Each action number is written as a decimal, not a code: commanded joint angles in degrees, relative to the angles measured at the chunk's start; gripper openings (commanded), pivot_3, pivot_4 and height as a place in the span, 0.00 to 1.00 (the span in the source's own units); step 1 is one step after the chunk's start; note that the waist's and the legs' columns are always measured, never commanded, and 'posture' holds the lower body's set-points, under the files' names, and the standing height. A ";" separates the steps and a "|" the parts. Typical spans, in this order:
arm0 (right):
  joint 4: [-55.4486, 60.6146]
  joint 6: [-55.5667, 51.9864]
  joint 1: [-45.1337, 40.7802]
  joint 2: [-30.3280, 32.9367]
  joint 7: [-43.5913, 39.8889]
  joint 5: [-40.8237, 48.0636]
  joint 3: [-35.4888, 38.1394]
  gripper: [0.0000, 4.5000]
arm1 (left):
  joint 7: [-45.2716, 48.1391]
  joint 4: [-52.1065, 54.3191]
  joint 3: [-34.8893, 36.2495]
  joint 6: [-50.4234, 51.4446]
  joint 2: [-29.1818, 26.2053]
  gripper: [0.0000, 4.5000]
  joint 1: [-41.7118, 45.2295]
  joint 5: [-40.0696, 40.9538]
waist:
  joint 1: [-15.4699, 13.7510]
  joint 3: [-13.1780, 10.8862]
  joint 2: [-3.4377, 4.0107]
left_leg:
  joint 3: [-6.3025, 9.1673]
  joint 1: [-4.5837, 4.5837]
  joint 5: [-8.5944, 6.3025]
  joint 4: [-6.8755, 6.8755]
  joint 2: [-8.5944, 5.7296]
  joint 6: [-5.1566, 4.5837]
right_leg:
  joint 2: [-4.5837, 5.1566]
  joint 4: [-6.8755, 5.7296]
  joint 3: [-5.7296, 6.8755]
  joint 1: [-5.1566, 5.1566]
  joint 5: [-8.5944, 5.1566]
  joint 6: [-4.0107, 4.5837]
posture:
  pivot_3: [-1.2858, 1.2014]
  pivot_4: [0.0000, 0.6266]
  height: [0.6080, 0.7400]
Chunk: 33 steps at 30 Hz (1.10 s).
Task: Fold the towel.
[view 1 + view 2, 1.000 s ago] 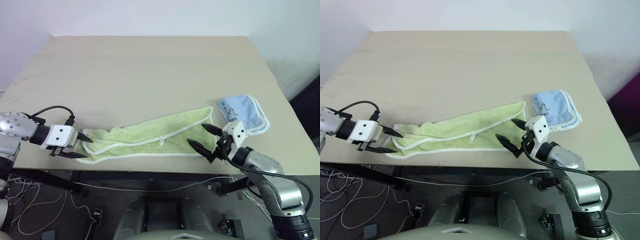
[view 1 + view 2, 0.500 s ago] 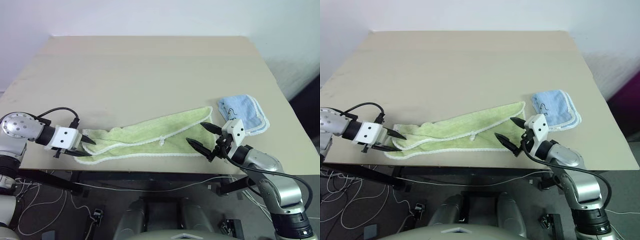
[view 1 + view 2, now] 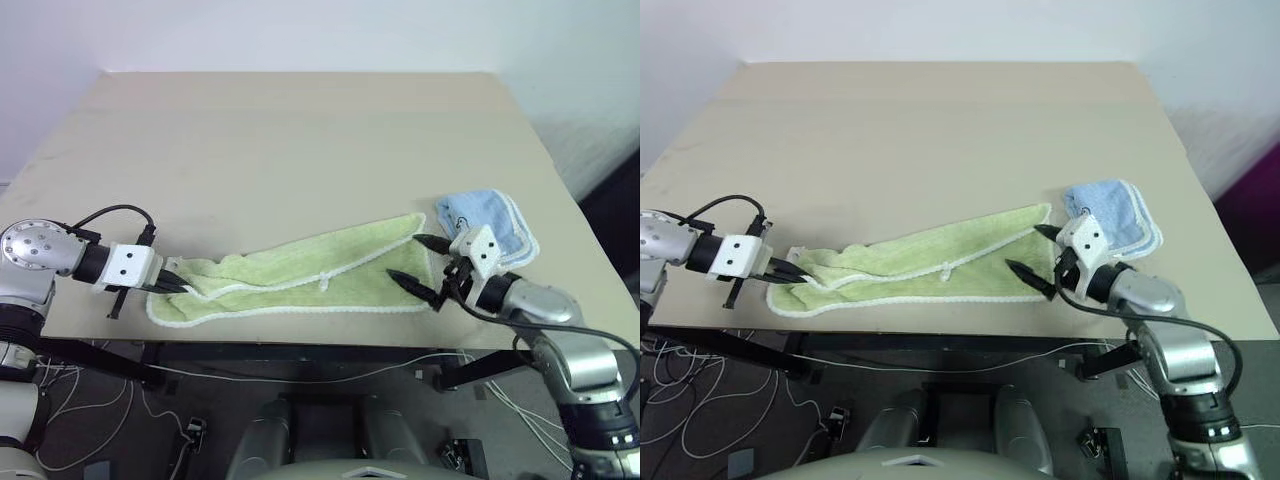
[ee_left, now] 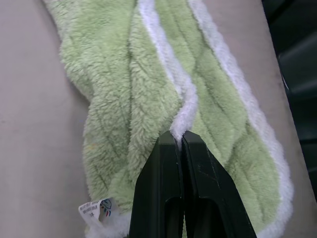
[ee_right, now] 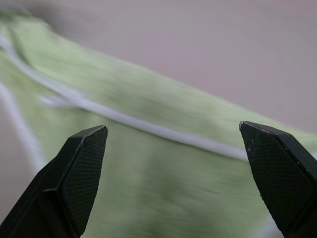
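The towel (image 3: 300, 272) is light yellow-green with white edging and lies crumpled in a long strip near the table's front edge. My left gripper (image 3: 185, 286) is shut on the towel's left end, pinching the white hem (image 4: 181, 116) between its fingers (image 4: 168, 178). A small printed tag (image 4: 96, 208) sticks out beside them. At the towel's right end my right gripper (image 3: 428, 265) stands open, one finger on each side of the towel's corner. In the right wrist view its fingertips (image 5: 81, 163) are spread wide over the green cloth (image 5: 163, 173).
A folded light blue towel (image 3: 485, 224) lies just right of the right gripper. The beige table (image 3: 300, 140) stretches bare behind the towel. Its front edge (image 3: 300, 340) runs close below the towel, with cables on the floor beneath.
The left gripper closed on the towel's left end. The right gripper moved right and forward to the towel's right corner, staying open.
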<state>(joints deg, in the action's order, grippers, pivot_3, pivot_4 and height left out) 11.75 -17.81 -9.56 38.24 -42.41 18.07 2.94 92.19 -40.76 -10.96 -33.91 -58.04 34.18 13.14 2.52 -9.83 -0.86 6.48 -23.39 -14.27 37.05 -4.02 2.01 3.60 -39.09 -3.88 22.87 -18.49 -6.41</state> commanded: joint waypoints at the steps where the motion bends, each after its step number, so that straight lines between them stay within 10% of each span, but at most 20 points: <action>1: -7.91 8.95 -4.65 3.82 -0.36 -8.35 -1.05 1.00 | -1.22 2.84 4.88 6.93 -0.20 0.01 0.74 3.33 | 0.01 0.00 0.00 | -0.01 0.00 0.00 0.01 0.00 0.00 | -0.01 -0.01 0.00 0.01 0.00 0.00 | 0.52 0.24 1.00; 22: -46.43 48.27 -27.19 5.49 8.25 -36.20 -14.71 1.00 | -11.81 21.77 16.89 23.75 0.28 0.01 -12.17 5.52 | 0.11 -0.03 0.04 | -0.11 -0.01 0.01 -0.01 0.00 0.01 | 0.00 -0.06 -0.09 0.11 0.00 0.00 | 0.52 0.24 1.00; 33: -44.60 52.90 -26.59 6.92 7.79 -37.40 -15.27 0.24 | -14.77 23.86 18.59 25.88 1.48 0.00 -14.10 5.07 | 0.10 -0.03 0.05 | -0.11 -0.01 0.01 -0.01 0.01 0.01 | 0.00 -0.07 -0.09 0.11 0.00 0.00 | 0.52 0.24 1.00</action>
<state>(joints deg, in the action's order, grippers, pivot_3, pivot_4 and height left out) -34.96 34.03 -35.72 43.96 -34.80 -19.61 -13.21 78.22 -18.10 5.65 -8.14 -56.45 20.13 17.06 2.61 -9.86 -0.81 6.38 -23.40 -14.27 37.04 -4.01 2.02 3.59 -39.16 -3.97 22.98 -18.49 -6.40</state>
